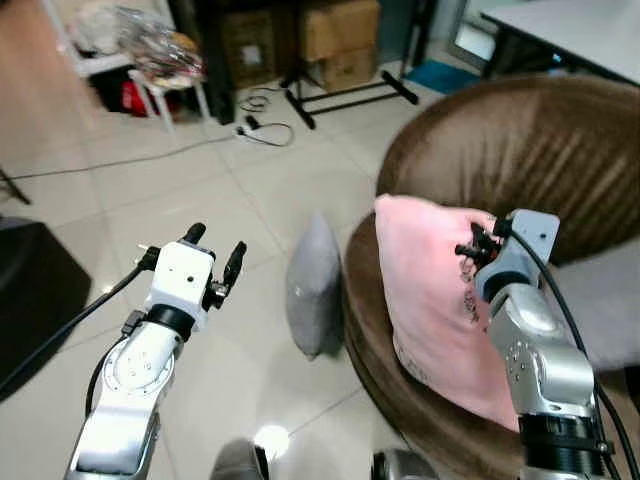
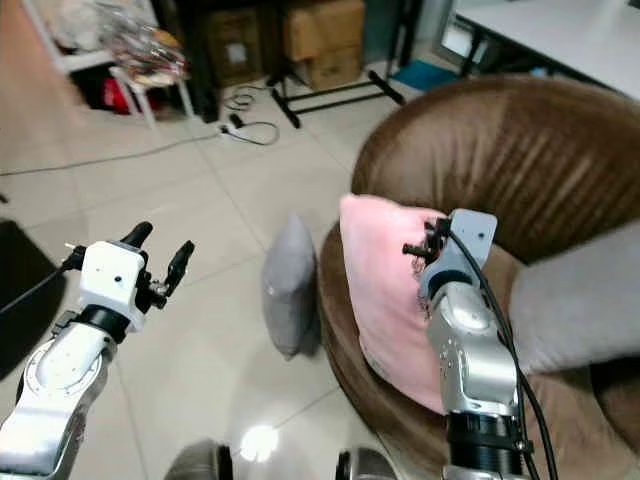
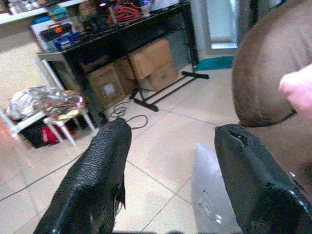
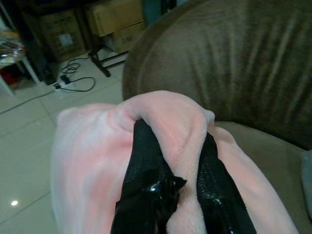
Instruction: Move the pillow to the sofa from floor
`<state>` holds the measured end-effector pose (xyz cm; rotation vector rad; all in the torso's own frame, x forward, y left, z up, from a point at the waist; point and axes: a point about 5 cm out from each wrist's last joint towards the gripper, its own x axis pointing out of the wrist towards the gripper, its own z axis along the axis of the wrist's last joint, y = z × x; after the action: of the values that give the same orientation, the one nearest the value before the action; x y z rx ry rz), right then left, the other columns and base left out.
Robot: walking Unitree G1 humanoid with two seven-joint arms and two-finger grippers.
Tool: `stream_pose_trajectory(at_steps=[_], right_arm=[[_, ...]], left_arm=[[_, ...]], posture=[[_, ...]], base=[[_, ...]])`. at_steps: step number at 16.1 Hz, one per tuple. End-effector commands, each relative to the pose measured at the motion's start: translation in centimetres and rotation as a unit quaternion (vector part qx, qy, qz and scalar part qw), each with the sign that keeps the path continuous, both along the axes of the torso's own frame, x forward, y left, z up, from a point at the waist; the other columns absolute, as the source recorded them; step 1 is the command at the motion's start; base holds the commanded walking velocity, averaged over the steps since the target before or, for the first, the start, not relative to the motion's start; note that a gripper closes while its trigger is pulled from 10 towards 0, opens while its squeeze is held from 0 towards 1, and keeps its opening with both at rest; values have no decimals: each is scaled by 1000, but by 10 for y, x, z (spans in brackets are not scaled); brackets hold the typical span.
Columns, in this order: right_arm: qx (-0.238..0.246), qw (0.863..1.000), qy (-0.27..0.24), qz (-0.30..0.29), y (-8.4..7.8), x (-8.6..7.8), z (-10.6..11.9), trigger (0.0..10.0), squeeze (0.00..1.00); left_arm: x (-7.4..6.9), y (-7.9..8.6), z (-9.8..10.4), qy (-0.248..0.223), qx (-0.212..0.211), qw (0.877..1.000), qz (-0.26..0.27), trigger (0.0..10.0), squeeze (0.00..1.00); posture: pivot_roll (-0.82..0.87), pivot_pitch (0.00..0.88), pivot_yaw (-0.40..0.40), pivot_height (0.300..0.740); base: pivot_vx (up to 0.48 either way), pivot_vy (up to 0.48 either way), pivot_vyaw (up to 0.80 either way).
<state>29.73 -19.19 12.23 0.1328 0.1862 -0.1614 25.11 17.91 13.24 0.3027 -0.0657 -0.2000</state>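
Note:
A pink pillow [image 1: 430, 290] stands on edge on the seat of the round brown sofa [image 1: 520, 140], leaning at its front rim. My right gripper [image 4: 178, 146] is shut on the pillow's top edge, with pink fabric bunched between the black fingers [image 4: 146, 165]. A grey pillow [image 1: 315, 285] stands upright on the tiled floor, leaning against the sofa's front. My left gripper [image 1: 215, 250] is open, held above the floor to the left of the grey pillow, with nothing between its fingers [image 3: 102, 165].
A grey cushion [image 1: 610, 300] lies on the sofa seat at the right. A dark box [image 1: 30, 290] sits on the floor at far left. At the back are cardboard boxes [image 1: 340, 40], a black stand [image 1: 340, 95], cables [image 1: 260, 125] and a white stool [image 1: 165, 85].

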Motion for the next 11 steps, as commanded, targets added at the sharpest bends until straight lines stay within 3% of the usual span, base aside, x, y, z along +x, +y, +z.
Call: stream_pose_trajectory(at_steps=[1,6,9,11], right_arm=[[1,1000,-11,0,1,-1,2,10000,0],[8,1000,-23,8,6,-5,7,10000,0],[7,998,-63,21,11,-3,24,10000,0],[51,994,-86,48,20,-7,27,10000,0]], left_arm=[[3,1,0,-8,-3,1000,14,10000,67],[3,-3,-2,-9,-9,1000,15,10000,67],[4,-3,-1,-12,-22,999,21,10000,47],[3,-1,-1,-14,-18,999,26,10000,47]], posture=[[-54,0,-13,740],[-58,0,-6,740],[-56,0,-7,740],[-54,0,-4,740]], base=[[0,0,0],[0,0,0],[0,0,0],[0,0,0]])
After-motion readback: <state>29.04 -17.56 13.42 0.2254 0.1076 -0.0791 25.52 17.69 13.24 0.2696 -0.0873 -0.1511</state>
